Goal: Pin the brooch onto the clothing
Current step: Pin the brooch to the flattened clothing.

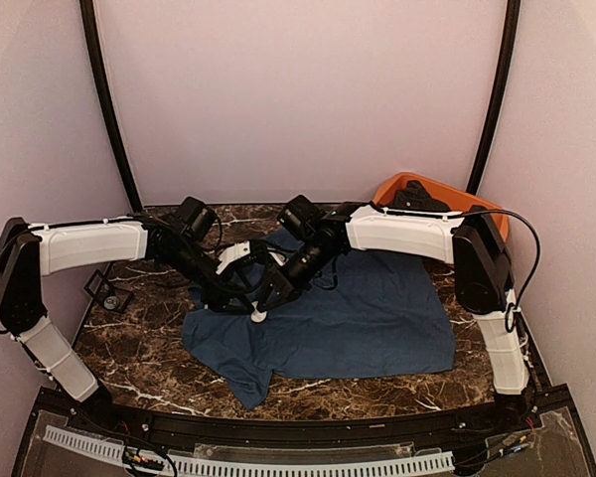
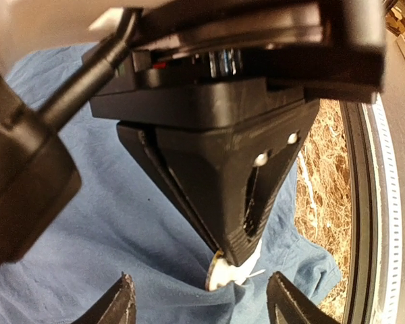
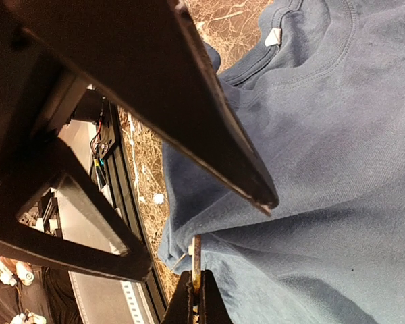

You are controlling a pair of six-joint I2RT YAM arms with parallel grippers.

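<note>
The clothing (image 1: pixel 363 318) is a dark blue T-shirt lying spread on the marble table. In the right wrist view my right gripper (image 3: pixel 196 297) is shut on the brooch (image 3: pixel 196 253), a thin white disc seen edge-on that touches a raised fold of the clothing (image 3: pixel 324 169). The left wrist view shows the same brooch (image 2: pixel 233 275) under the right gripper's black fingertips, with fabric (image 2: pixel 108 223) bunched at its base. My left gripper (image 2: pixel 206 307) is open, its fingers (image 2: pixel 121 304) on either side of the brooch without touching it. From above, both grippers (image 1: pixel 240 290) (image 1: pixel 266 303) meet over the shirt's left part.
An orange tub (image 1: pixel 432 194) holding dark items stands at the back right corner. A small black object (image 1: pixel 109 295) lies on the marble (image 1: pixel 139 348) to the left of the shirt. The table's black front rail (image 1: pixel 298 437) runs along the near edge.
</note>
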